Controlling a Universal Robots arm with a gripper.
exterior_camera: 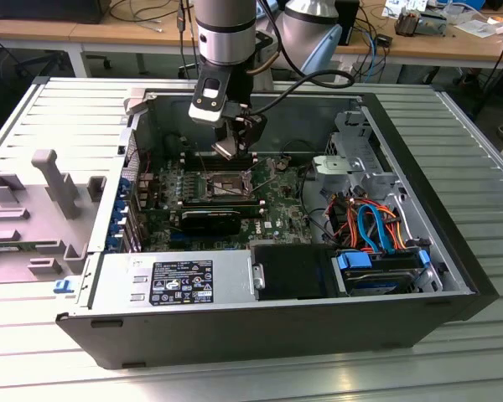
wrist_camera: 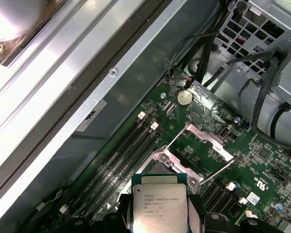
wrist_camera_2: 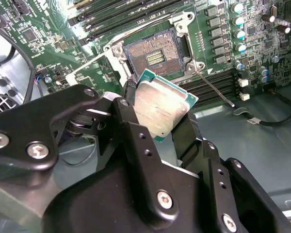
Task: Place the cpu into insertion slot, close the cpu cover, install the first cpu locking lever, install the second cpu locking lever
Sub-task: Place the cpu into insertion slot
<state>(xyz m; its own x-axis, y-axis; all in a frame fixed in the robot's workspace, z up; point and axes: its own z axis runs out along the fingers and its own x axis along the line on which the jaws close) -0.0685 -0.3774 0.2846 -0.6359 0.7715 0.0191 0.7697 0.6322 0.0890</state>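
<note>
In the exterior view the pincer [exterior_camera: 235, 149] hangs inside the open computer case [exterior_camera: 260, 339], clamped on the cpu [exterior_camera: 225, 150]. The insertion slot [exterior_camera: 226, 182] lies straight below the fingertips, close under them but apart, with nothing between.

In the second wrist view the two fingers [wrist_camera_2: 132, 104] grip the cpu [wrist_camera_2: 162, 104] by opposite edges, metal top facing the camera. The chip is tilted, not level with the motherboard [wrist_camera_2: 223, 43]. The insertion slot [wrist_camera_2: 155, 53] sits just beyond the chip's far edge, bare, its contact field uncovered. One locking lever [wrist_camera_2: 214, 88] stands swung out beside the slot, off to the side of the fingers. Judging by this, the chip's edges run at a clear angle to the slot's.

In the first wrist view the cpu [wrist_camera: 159, 204] rests between the pincer's fingers, and the slot's silver rim [wrist_camera: 180, 169] shows directly ahead of the chip's leading edge. Past it the cpu cover [wrist_camera: 208, 140] appears flipped open, away from the pincer, leaving the socket free
</note>
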